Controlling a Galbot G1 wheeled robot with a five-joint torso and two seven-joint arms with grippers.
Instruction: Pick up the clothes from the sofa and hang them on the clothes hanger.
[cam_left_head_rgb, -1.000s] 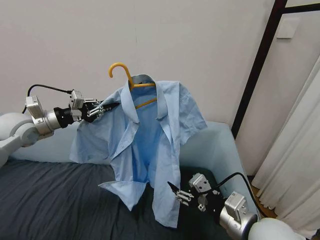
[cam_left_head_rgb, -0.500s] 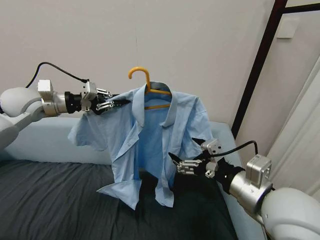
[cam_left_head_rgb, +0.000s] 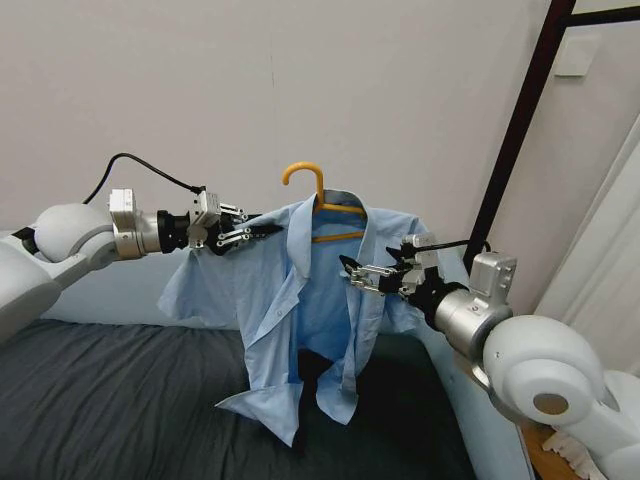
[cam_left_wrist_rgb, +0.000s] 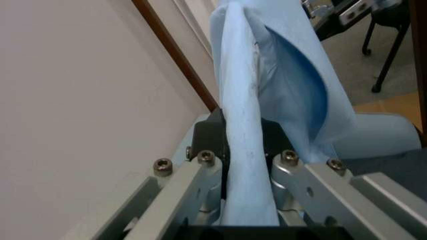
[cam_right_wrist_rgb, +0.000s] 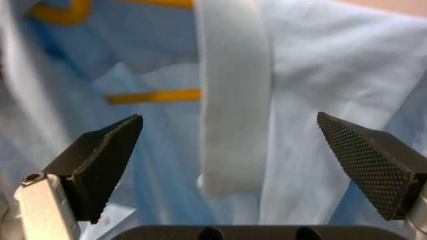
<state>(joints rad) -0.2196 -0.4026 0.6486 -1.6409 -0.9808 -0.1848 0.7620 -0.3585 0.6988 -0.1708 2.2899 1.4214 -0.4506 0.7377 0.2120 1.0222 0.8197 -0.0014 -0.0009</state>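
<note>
A light blue shirt hangs on a yellow hanger, held up in the air above the sofa. My left gripper is shut on the shirt's shoulder at the left side; in the left wrist view the blue cloth runs pinched between the jaws. My right gripper is open, its tips against the shirt's front on the right, below the collar. In the right wrist view the two black fingertips stand wide apart in front of the shirt placket and the hanger bar.
The dark sofa seat lies below, with a pale blue backrest along the white wall. A dark upright pole stands at the right, beside a white curtain.
The shirt and hanger have shifted right and slightly down with my left gripper. My right gripper has risen from near the shirt's hem to its chest, still open.
</note>
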